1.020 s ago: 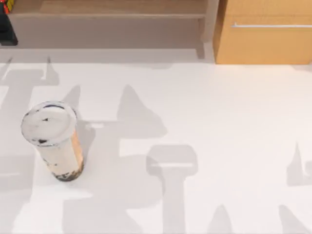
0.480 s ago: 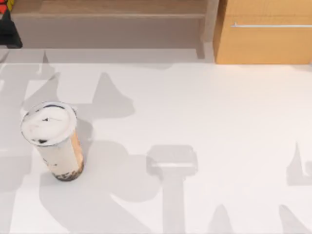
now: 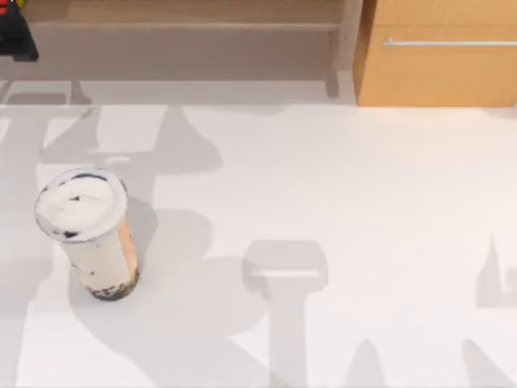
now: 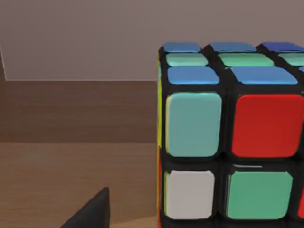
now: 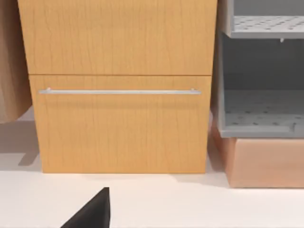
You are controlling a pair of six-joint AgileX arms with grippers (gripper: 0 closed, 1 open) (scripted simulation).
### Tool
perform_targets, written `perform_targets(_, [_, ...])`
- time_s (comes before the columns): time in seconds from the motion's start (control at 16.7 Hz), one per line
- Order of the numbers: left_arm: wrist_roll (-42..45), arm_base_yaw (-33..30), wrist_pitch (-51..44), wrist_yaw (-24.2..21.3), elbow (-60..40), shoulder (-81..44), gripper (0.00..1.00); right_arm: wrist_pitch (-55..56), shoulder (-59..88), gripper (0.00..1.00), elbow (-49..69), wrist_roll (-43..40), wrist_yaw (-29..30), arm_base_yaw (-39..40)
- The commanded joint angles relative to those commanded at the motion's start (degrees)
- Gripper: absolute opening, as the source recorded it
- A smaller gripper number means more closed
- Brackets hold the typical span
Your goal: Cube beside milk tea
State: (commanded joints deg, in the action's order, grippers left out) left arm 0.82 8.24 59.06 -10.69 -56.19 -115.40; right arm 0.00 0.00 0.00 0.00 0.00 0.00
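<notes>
The cube sits close before the left wrist camera, up at the far left shelf, well apart from the milk tea on the table's left, so fetching is in hand; grip unclear, carry down beside cup next.

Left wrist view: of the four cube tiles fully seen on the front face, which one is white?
The tile in the lower row nearest the cube's corner; beside green, under pale blue.

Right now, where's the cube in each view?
Top view: cube at the far top-left corner, cut by the edge.
Left wrist view: cube close up, in front of wood panels.
Right wrist view: faces the drawer cabinet instead.
Shared landmark: that drawer cabinet, at the top view's top right.
</notes>
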Motion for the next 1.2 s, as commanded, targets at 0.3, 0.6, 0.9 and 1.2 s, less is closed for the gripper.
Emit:
perform_targets(0.3, [-0.04,-0.77,-3.28,0.71,-8.19,-4.88,1.00,0.00,0.00,1.00,0.00,0.00,0.00,0.00])
perform_targets(0.6, [-0.04,-0.80,-3.39,0.73,-8.51,-5.10,0.92,0.00,0.00,1.00,0.00,0.00,0.00,0.00])
perform_targets(0.9, [-0.04,-0.80,-3.39,0.73,-8.51,-5.10,0.55,0.00,0.00,1.00,0.00,0.00,0.00,0.00])
perform_targets(1.2, [-0.04,-0.80,-3.39,0.73,-8.51,-5.10,0.17,0.00,0.00,1.00,0.00,0.00,0.00,0.00])
